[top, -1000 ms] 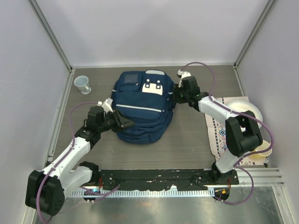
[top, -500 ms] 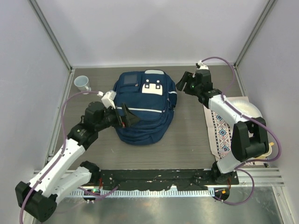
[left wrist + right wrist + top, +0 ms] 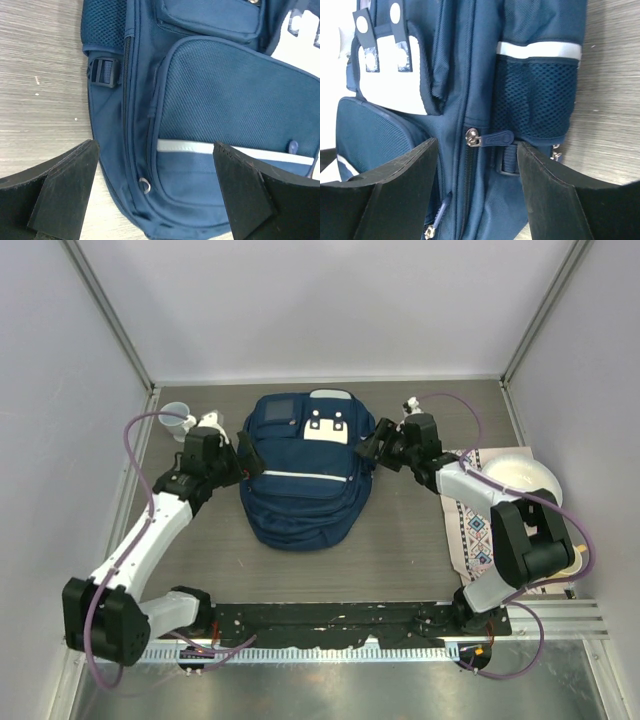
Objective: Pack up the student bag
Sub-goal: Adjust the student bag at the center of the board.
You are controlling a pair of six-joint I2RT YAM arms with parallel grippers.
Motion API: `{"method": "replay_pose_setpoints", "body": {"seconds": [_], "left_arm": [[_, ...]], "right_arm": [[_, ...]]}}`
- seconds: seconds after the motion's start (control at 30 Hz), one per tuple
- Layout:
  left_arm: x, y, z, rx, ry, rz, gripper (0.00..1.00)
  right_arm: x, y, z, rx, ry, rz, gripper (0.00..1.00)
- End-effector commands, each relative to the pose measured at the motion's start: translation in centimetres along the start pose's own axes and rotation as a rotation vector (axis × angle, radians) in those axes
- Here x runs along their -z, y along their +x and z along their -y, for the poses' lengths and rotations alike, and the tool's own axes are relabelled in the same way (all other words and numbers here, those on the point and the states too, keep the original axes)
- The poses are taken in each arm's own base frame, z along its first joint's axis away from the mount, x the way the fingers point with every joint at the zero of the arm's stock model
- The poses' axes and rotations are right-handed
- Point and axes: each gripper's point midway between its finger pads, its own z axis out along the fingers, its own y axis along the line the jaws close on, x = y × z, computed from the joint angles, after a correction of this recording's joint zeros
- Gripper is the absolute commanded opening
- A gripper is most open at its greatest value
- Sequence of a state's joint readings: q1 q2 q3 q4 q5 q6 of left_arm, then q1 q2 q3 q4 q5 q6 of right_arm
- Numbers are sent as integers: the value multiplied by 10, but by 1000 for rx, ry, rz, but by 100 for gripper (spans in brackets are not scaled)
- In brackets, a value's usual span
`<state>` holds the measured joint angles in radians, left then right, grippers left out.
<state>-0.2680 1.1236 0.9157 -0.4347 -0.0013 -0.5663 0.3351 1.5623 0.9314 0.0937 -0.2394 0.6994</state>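
The student bag [image 3: 305, 470] lies flat in the middle of the table, navy with a white stripe and a white patch, its zips shut. My left gripper [image 3: 248, 455] is open at the bag's left side; in the left wrist view its fingers [image 3: 60, 195] straddle the bag [image 3: 215, 100] near a small metal ring [image 3: 145, 185]. At the bag's right side my right gripper [image 3: 368, 448] is open too. In the right wrist view it [image 3: 477, 185] frames the bag [image 3: 455, 75], with a blue zipper pull [image 3: 492, 138] just ahead. Neither gripper holds anything.
A pale cup [image 3: 175, 417] stands at the back left, close behind my left arm. On the right lies a patterned cloth [image 3: 478, 530] with a white bowl [image 3: 520, 475] on it. Enclosure walls close in the sides and the back.
My left gripper opened and moved from the bag's front left edge back along its left side. My right gripper opened, swung away, then returned to the bag's right side.
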Motion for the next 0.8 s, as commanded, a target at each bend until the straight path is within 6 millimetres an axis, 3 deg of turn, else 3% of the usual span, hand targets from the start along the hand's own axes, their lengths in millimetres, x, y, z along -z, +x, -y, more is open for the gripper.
{"method": "replay_pose_setpoints", "body": {"seconds": [0.0,0.07,0.1,0.17,0.27,0.4,0.5,0.63,0.67,0.77], "left_arm": [[-30,-16,16,13,127,62,100],[-51,10,17,74,166,-17,100],[-53,19,33,79,277,-53,100],[-64,36,42,158,338,-118,99],[-68,58,55,209,437,-165,100],[-67,81,61,162,434,-200,100],[-61,82,63,117,408,-190,100],[-58,71,38,87,248,-125,100],[-58,71,23,82,167,-119,100],[-47,53,3,37,43,-56,100]], "right_arm": [[4,-8,-29,-11,-92,46,70],[1,-4,-26,-19,-78,41,70],[-1,0,-24,-19,-72,29,70],[-3,5,-19,-27,-57,19,70],[-2,12,-7,-28,-17,22,70],[8,13,9,4,56,46,70],[18,10,21,36,107,83,70],[26,3,26,89,155,99,70],[29,-4,23,99,162,119,70],[39,-25,29,140,229,199,72]]}}
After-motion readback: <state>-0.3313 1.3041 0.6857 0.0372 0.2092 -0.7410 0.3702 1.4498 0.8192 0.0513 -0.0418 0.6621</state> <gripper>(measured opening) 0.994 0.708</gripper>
